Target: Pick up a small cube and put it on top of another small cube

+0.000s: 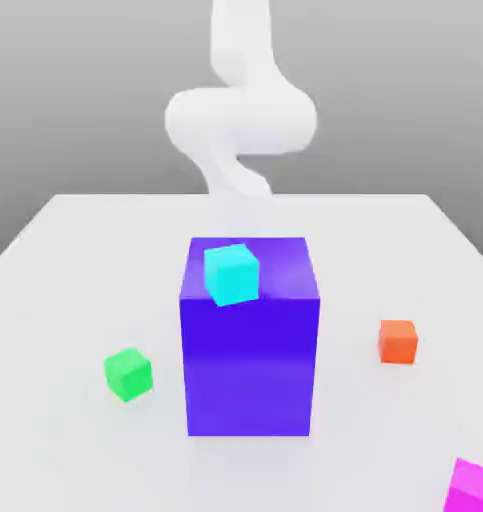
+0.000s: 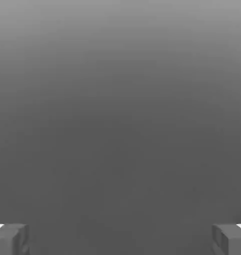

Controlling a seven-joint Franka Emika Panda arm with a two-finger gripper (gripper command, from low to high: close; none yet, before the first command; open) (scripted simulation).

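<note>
The small magenta cube (image 1: pixel 475 487) sits on the table at the near edge, far to the exterior view's right and partly cut off by the picture's border. On the exterior view's left lies the small green cube (image 1: pixel 128 374), beside the big block. In the hand view my gripper (image 2: pixel 120 240) is open; its grey fingertips (image 2: pixel 10 239) stand far apart with nothing between them, and beyond them there is plain grey background. The white arm (image 1: pixel 240 120) rises behind the table's far side, well away from both cubes.
A big purple-blue block (image 1: pixel 250 350) stands mid-table with a cyan small cube (image 1: pixel 231 272) on its top. An orange small cube (image 1: pixel 397 341) lies to the block's right in the exterior view. The white table (image 1: pixel 85 260) stretches around them.
</note>
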